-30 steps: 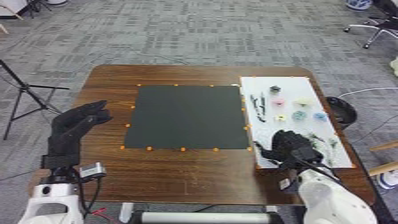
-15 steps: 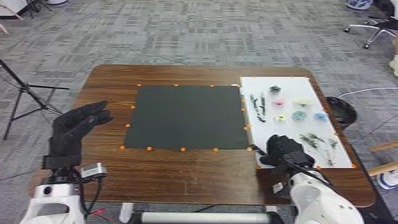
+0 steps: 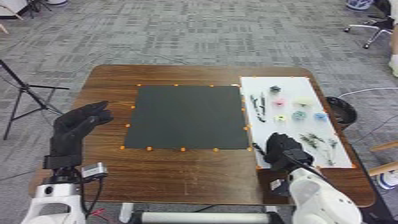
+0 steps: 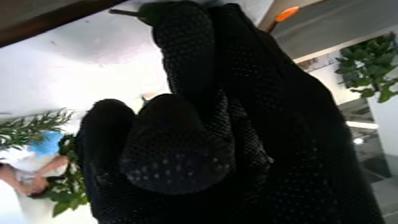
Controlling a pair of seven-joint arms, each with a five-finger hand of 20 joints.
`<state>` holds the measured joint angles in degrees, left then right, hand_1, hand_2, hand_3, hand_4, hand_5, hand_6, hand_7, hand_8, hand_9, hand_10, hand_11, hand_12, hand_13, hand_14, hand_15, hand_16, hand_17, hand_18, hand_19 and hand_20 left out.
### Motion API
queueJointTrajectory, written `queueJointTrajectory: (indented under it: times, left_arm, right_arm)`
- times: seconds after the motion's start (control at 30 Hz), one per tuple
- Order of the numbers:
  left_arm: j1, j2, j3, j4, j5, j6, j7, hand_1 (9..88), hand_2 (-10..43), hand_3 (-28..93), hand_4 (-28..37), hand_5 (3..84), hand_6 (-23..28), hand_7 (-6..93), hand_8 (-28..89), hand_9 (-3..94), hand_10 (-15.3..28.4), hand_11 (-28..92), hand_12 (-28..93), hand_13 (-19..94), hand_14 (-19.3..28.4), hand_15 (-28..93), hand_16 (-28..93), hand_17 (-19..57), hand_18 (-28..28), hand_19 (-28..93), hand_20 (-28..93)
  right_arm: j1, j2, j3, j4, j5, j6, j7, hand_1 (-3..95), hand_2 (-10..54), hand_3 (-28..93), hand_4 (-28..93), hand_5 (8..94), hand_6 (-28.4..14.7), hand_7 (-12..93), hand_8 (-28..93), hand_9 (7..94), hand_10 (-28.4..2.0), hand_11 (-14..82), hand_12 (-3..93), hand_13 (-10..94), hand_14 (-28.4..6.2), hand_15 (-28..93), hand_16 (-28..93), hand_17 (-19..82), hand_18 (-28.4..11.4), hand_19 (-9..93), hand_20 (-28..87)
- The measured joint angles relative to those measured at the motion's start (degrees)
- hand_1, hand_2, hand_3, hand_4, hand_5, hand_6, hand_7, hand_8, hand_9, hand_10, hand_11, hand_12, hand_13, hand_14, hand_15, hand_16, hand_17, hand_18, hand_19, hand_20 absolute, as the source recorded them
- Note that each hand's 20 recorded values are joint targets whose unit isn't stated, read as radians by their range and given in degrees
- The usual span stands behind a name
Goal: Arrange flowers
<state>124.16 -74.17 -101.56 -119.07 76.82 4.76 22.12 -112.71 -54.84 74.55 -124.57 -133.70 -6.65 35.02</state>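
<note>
- Right hand (image 3: 286,149): fingers curled, apparently pinching a green sprig (image 4: 159,11) at the near left part of the white sheet (image 3: 266,83).
- Left hand (image 3: 82,117): fingers loosely open, empty.
- Sprig judged light, flexible, leaves easily bruised; best held by its bare stem, clear of foliage.

brown wooden table (image 3: 213,181), matt dark square mat (image 3: 187,117), black fabric gloves (image 4: 293,130)

Left robot hand (image 3: 83,119) relaxed, fingers loosely curved, right robot hand (image 3: 284,150) angled inward (wrist (image 3: 300,170) perhaps slightly bent)
</note>
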Motion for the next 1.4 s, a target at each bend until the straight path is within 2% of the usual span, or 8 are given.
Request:
queueJointTrajectory:
  times: [0.37, 0.73, 0.9, 0.97, 1.03, 1.1, 1.17, 1.4]
  left_arm:
    - [-0.22, 0.00, 0.13, 0.03, 0.05, 0.02, -0.06, 30.8, -7.7, 66, -20.5, 55.8, 1.6, 16.0, -7, 56.9, 14.4, 25, 15, 49, 19.8, 36, 1, 9.2, 16.0, 41, 40]
    - [-0.36, 0.18, 0.16, 0.09, 0.05, 0.11, -0.25, 30.5, -6.5, 65, -20.9, 56.0, 1.7, 15.9, -7, 56.8, 14.5, 25, 15, 49, 19.9, 36, 1, 9.3, 16.0, 40, 40]
    - [-0.56, 1.79, 0.29, 0.71, -0.77, 1.59, -1.33, 23.9, -0.6, 67, -26.5, 56.1, 2.5, 14.6, -7, 55.9, 15.5, 23, 14, 45, 20.0, 27, 1, 10.1, 15.9, 30, 32]
    - [-0.80, 3.11, 0.38, 1.40, -2.62, 2.94, -1.81, 21.0, 2.7, 67, -27.9, 55.9, 2.6, 13.7, -7, 55.5, 15.4, 22, 13, 44, 19.3, 23, 1, 10.1, 15.5, 25, 28]
    - [-1.25, 4.63, 0.41, 2.45, -5.98, 4.49, -2.06, 18.5, 6.4, 67, -28.2, 56.0, 2.7, 13.1, -7, 55.4, 15.5, 22, 13, 43, 19.0, 21, 1, 10.1, 14.9, 21, 26]
    - [-2.00, 6.10, 0.40, 3.89, -9.69, 6.10, -2.20, 17.6, 10.8, 65, -28.2, 55.7, 2.9, 12.3, -7, 55.2, 15.6, 21, 13, 42, 18.3, 19, 1, 10.3, 14.2, 18, 24]
    - [-2.99, 7.33, 0.26, 5.65, -12.29, 7.39, -2.28, 16.7, 14.3, 64, -28.3, 55.7, 2.8, 12.2, -7, 55.1, 15.6, 21, 12, 42, 17.9, 18, 1, 10.1, 13.8, 17, 23]
    - [-6.66, 10.27, -1.46, 11.84, -13.18, 8.64, -3.89, 17.7, 23.1, 61, -28.3, 55.7, 2.6, 12.2, -7, 54.9, 15.2, 20, 12, 41, 17.6, 17, 1, 9.9, 13.1, 14, 22]
  right_arm:
    - [0.14, 2.85, -2.87, 4.05, -2.62, 12.40, -4.59, 62.2, -9.5, 55, 4, 67.3, -4.7, 43, 19, 90.9, -9.2, 26.0, 45.5, 94, 1.1, 62, 34, 67, -12.3, 93, 61]
    - [2.38, 4.17, -1.52, 0.48, 0.62, 14.12, -5.14, 61.4, -9.5, 57, 4, 67.1, -4.8, 44, 18, 90.9, -9.2, 27.2, 45.1, 94, 1.1, 63, 34, 68, -12.1, 93, 62]
    - [4.29, 4.77, -1.84, -1.42, 12.54, 14.53, -3.89, 61.3, -9.5, 57, 4, 67.2, -4.9, 45, 18, 91.0, -9.1, 27.2, 44.7, 94, 1.1, 63, 34, 68, -11.9, 93, 62]
    - [6.01, 5.11, -2.98, -1.49, 18.36, 14.54, -2.84, 61.4, -9.5, 57, 4, 67.2, -5.1, 45, 18, 91.1, -9.2, 27.2, 44.4, 94, 1.1, 63, 34, 68, -11.8, 93, 62]
    - [8.26, 5.51, -4.72, -1.44, 23.50, 14.54, -1.87, 61.4, -9.5, 57, 4, 67.2, -5.2, 45, 18, 91.2, -9.3, 27.2, 44.2, 94, 1.0, 63, 33, 68, -11.6, 93, 62]
    - [10.92, 5.85, -6.78, -1.17, 27.78, 14.53, -1.40, 61.4, -9.5, 57, 4, 67.3, -5.4, 45, 18, 91.2, -9.5, 27.1, 44.0, 94, 0.9, 63, 33, 69, -11.5, 93, 62]
    - [13.96, 6.04, -9.04, -0.55, 31.49, 14.49, -1.26, 61.4, -9.5, 57, 4, 67.5, -5.6, 45, 17, 91.3, -9.5, 26.9, 43.8, 94, 0.9, 63, 33, 69, -11.6, 93, 61]
    - [27.02, 5.74, -19.45, 4.31, 39.32, 14.00, -1.29, 61.6, -9.5, 57, 5, 67.7, -5.9, 45, 17, 91.8, -9.9, 26.8, 42.9, 94, 0.8, 63, 32, 69, -11.4, 93, 61]
